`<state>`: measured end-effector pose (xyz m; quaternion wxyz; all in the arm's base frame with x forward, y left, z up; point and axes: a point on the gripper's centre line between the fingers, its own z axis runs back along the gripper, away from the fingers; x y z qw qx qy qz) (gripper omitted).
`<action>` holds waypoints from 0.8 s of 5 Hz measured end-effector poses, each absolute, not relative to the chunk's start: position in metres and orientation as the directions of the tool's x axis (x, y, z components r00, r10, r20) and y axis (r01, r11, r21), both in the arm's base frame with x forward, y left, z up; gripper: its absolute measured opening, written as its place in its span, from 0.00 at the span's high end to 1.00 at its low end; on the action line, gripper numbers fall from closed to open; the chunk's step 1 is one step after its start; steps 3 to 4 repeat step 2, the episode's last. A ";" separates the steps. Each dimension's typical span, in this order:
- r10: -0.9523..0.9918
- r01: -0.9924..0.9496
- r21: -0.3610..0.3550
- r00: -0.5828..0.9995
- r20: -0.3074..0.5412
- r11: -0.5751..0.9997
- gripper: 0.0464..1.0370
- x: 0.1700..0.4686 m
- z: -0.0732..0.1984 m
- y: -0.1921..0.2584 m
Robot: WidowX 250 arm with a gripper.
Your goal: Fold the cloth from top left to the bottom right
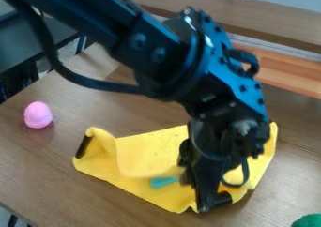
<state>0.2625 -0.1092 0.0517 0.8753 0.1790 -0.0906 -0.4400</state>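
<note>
The yellow cloth (150, 148) lies spread and rumpled on the wooden table. Its left end curls up, with a short black strip at the edge there. My gripper (203, 191) hangs down over the lower right part of the cloth, low at its bottom edge, and hides part of that side. A teal patch (164, 182) shows on the cloth just left of the gripper. I cannot tell whether the gripper holds any cloth.
A pink egg-shaped object (38, 115) stands on the table (37, 162) at the left. Something green (308, 221) sits in the bottom right corner. A wooden ledge (285, 71) runs along the back right, and a dark surface (37, 41) lies beyond the table at upper left.
</note>
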 end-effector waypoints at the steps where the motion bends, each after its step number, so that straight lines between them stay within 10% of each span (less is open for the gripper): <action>1: -0.779 0.749 0.265 0.627 0.010 0.607 0.25 0.248 0.047 -0.122; 2: -0.745 0.744 0.058 0.667 0.004 0.666 0.05 0.243 0.056 -0.125; 4: -0.745 0.744 0.058 0.667 0.004 0.666 0.05 0.243 0.056 -0.125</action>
